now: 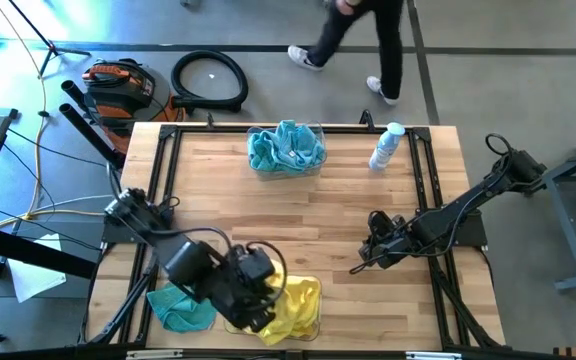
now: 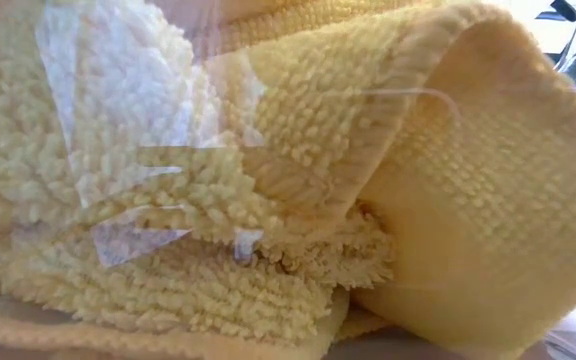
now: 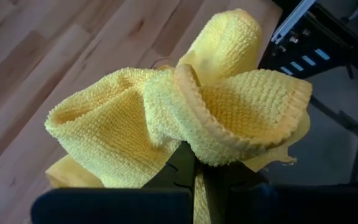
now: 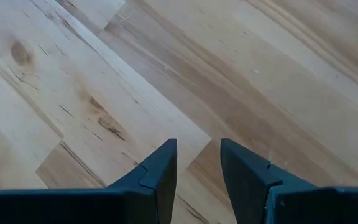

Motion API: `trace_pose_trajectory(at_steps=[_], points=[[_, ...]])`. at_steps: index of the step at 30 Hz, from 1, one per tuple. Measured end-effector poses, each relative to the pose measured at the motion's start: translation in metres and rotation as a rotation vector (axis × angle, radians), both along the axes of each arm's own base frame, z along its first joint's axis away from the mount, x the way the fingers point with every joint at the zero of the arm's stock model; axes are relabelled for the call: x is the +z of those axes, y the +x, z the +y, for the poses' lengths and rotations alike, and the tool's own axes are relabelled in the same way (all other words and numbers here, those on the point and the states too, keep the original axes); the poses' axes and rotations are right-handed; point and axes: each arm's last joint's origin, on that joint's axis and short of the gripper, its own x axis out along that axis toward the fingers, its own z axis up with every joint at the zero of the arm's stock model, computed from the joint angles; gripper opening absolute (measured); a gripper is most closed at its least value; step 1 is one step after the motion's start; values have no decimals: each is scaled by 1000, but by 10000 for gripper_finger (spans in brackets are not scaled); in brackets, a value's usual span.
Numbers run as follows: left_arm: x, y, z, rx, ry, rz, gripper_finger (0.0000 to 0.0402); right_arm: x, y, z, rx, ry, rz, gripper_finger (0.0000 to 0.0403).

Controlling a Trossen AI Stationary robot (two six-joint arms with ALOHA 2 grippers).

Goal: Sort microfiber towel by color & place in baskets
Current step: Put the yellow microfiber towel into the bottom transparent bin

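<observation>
The left gripper (image 1: 268, 300) hangs over the near edge of the pale wooden surface (image 1: 318, 215), jaws pinching a bright yellow fuzzy microfiber towel (image 3: 185, 118). The cloth is bunched in folds, so its long axis cannot be told. It is held above a clear plastic tub (image 1: 303, 325) at that edge. A teal-blue fuzzy towel (image 1: 180, 308) lies loose near the near left corner. Another teal-blue cloth (image 1: 286, 146) fills the second clear tub (image 1: 316, 130) at the far edge. The right gripper (image 4: 197, 171) hovers near the right edge, jaws slightly spread on nothing.
</observation>
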Motion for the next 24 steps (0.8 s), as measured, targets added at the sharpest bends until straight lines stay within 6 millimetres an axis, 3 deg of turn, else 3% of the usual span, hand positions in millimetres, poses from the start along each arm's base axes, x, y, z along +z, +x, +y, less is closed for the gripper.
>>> trace_pose_trajectory(at_steps=[10, 19, 24], points=[[-40, 39, 0, 47, 25, 85, 0, 0, 0, 0, 14, -6, 4, 118], [-106, 67, -19, -18, 87, 251, 0, 0, 0, 1, 44, -1, 16, 118], [-130, 81, -27, -80, 88, 259, 0, 0, 0, 1, 46, 3, 20, 118]])
